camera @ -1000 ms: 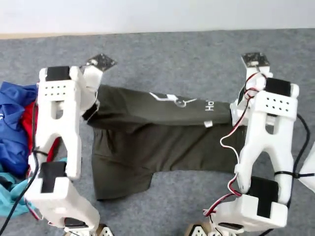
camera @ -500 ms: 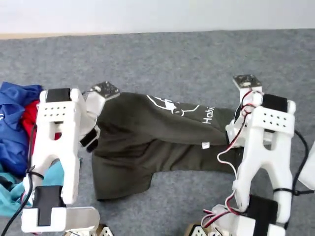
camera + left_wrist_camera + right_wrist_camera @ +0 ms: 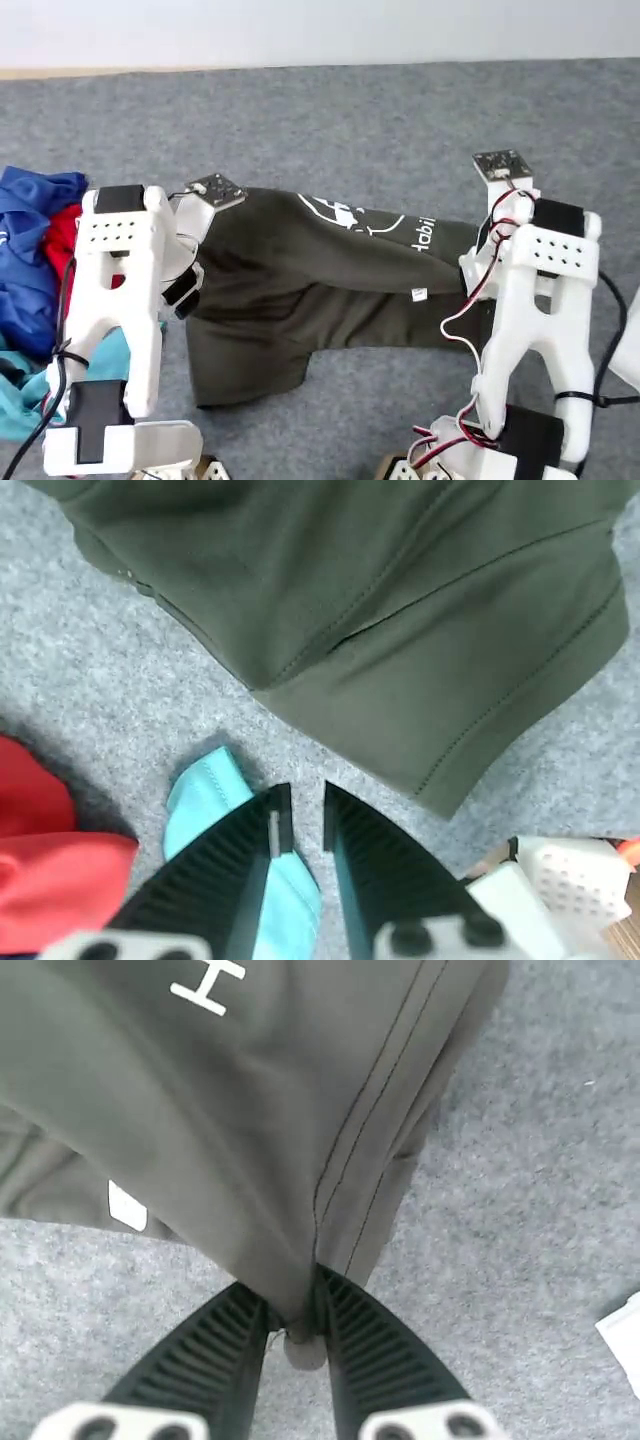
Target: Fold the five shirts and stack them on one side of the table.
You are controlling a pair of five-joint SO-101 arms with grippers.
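Here, grey carpeted table (image 3: 350, 120), pale wall (image 3: 320, 30) behind; olive shirt (image 3: 300, 290) lying across.

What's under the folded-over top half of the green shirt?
The green shirt shows its own lower layer below the fold, lying on the grey table cover. Anything else beneath the doubled cloth is covered. The right gripper pinches the shirt's edge.

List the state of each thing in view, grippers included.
olive shirt: partly folded over itself
right gripper: shut on olive shirt's edge
left gripper: slightly open, empty
blue shirt: crumpled, unfolded
red shirt: crumpled, unfolded
teal shirt: crumpled, unfolded
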